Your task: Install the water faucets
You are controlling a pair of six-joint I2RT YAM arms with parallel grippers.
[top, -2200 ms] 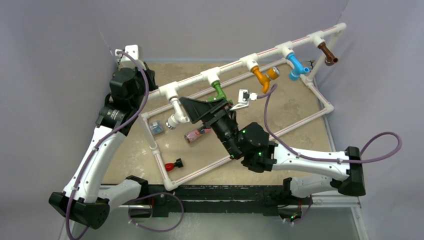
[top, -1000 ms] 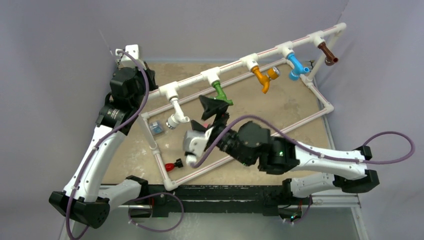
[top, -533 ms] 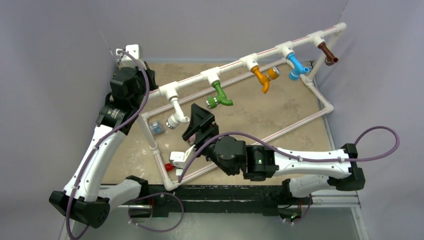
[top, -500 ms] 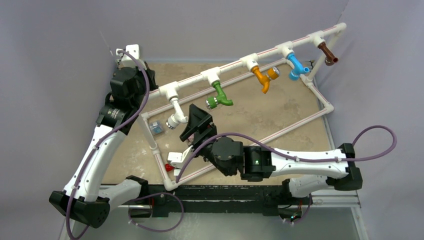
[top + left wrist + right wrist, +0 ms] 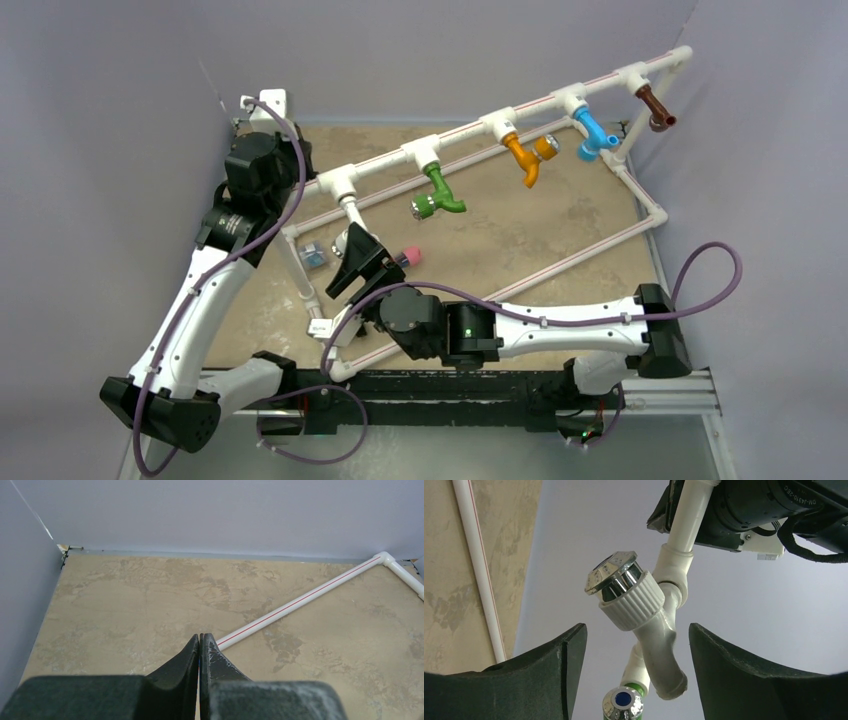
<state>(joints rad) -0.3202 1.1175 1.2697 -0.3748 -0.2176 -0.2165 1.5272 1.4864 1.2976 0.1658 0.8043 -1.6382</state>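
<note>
Five water faucets hang from the raised white pipe rail: white, green, orange, blue and brown. My right gripper is open and sits right at the white faucet. In the right wrist view the white faucet, with its chrome knob, hangs between the fingers without touching either pad. The green faucet's knob shows below it. My left gripper is shut on nothing, hovering above the table at the far left.
The white pipe frame lies on the tan table, one red-striped bar in the left wrist view. A pink-capped cylinder and a small clear box lie inside the frame near the right gripper. Grey walls close the back and sides.
The right arm has dropped a little and its gripper has turned nearly half a turn beside the white faucet, its jaws narrowing a little. The left arm has barely shifted.
</note>
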